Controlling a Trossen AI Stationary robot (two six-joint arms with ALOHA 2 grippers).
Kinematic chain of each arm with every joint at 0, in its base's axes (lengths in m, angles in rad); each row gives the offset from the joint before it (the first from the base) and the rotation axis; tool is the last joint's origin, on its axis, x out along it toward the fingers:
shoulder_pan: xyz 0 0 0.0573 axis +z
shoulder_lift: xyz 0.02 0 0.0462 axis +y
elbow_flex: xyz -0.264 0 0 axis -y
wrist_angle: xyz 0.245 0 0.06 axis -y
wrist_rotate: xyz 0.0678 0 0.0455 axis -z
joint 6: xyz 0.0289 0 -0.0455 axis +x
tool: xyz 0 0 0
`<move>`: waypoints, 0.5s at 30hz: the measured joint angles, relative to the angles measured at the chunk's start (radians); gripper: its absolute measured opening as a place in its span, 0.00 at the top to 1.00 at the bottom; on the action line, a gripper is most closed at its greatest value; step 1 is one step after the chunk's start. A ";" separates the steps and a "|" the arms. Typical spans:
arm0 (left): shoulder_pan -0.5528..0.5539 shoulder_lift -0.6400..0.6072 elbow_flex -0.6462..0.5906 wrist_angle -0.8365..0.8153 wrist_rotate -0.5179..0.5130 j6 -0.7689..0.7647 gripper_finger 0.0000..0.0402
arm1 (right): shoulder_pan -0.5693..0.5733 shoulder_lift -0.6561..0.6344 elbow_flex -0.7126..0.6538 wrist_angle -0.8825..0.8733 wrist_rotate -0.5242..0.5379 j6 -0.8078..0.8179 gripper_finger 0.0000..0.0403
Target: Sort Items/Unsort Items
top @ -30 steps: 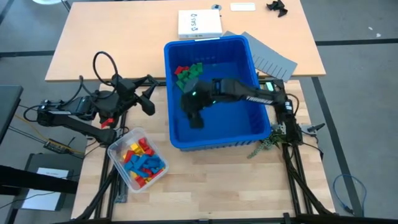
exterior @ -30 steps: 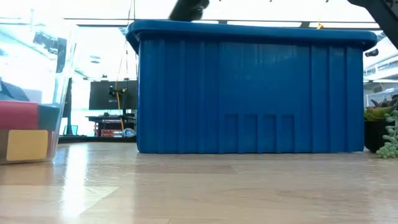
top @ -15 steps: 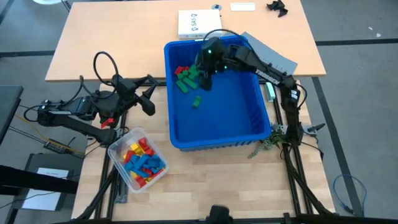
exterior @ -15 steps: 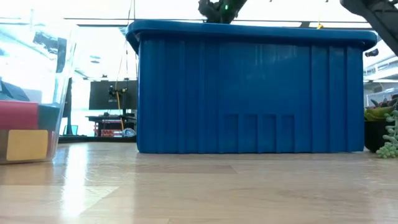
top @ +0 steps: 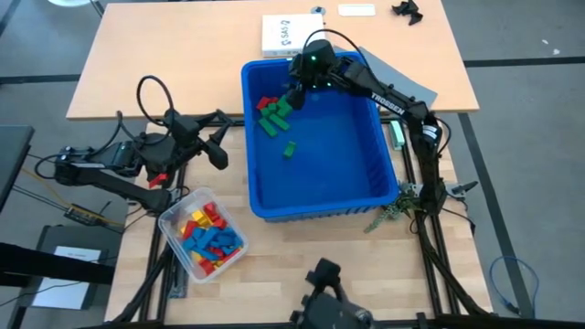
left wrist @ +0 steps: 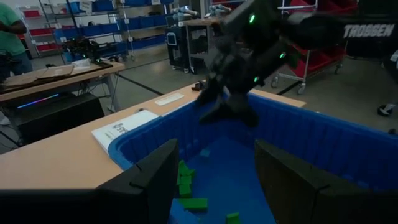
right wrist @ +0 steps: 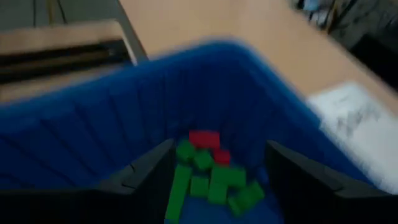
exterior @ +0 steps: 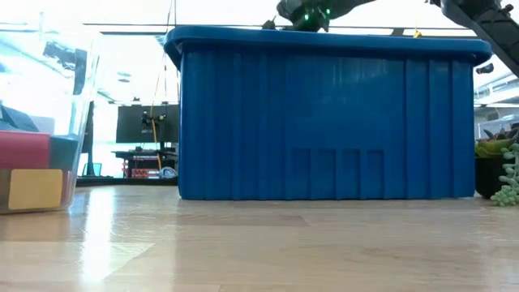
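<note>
Right gripper (top: 297, 91) hovers released, empty, above the bin's (top: 388, 174) far-left corner.
Green and red blocks (top: 274, 110) lie piled there; sorting likely calls next for a block from the bin.

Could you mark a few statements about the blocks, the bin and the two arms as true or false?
1. The right gripper is over the blue bin. True.
2. A lone green block lies apart from the pile of red and green blocks. True.
3. The clear container holds only green blocks. False: red, yellow and blue ones.
4. The left gripper is inside the bin. False: it waits outside, left of it.
5. The right fingers grip a red block. False: nothing between them.
</note>
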 joint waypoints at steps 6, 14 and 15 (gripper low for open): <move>0.000 0.000 0.000 0.001 0.000 0.000 0.46 | -0.076 0.001 -0.199 0.127 -0.015 0.069 0.30; 0.000 0.000 0.000 0.000 0.000 0.000 0.46 | -0.107 0.002 -0.470 0.443 0.159 0.187 0.26; 0.000 0.000 0.000 0.000 0.000 0.000 0.46 | -0.111 0.002 -0.493 0.459 0.189 0.201 0.27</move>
